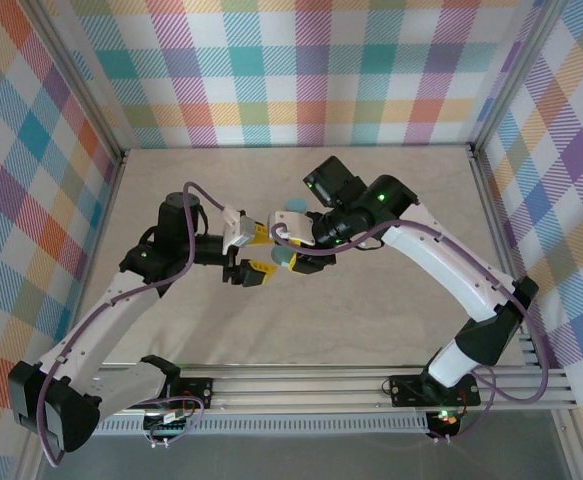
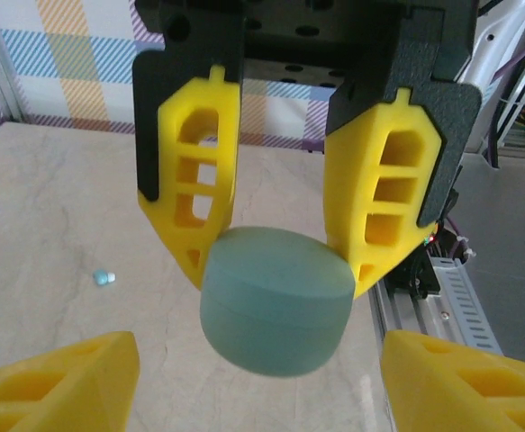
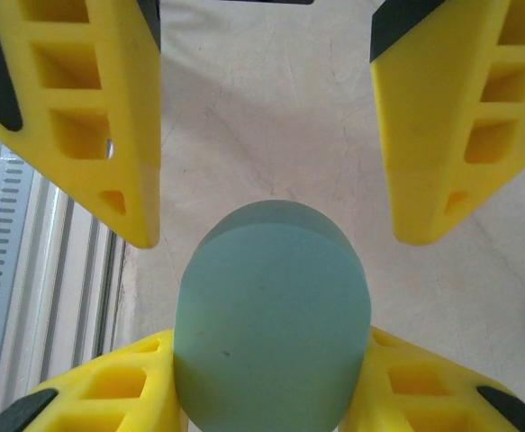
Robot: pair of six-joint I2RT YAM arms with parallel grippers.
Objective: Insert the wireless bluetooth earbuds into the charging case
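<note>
The charging case (image 3: 271, 315), a closed teal oval, hangs above the table in the middle. My right gripper (image 3: 271, 335) is shut on it, one yellow finger pressed on each side. My left gripper (image 2: 260, 346) faces it from the other side and stands open, its fingers (image 2: 59, 382) wide of the case (image 2: 276, 301) and not touching it. In the top view the two grippers meet at the case (image 1: 283, 258). One tiny pale-blue earbud (image 2: 104, 278) lies on the table to the right.
A second light-blue oval case (image 1: 293, 207) lies on the beige table just behind the grippers. The aluminium rail (image 1: 371, 385) runs along the near edge. Checked walls close in the left, back and right sides.
</note>
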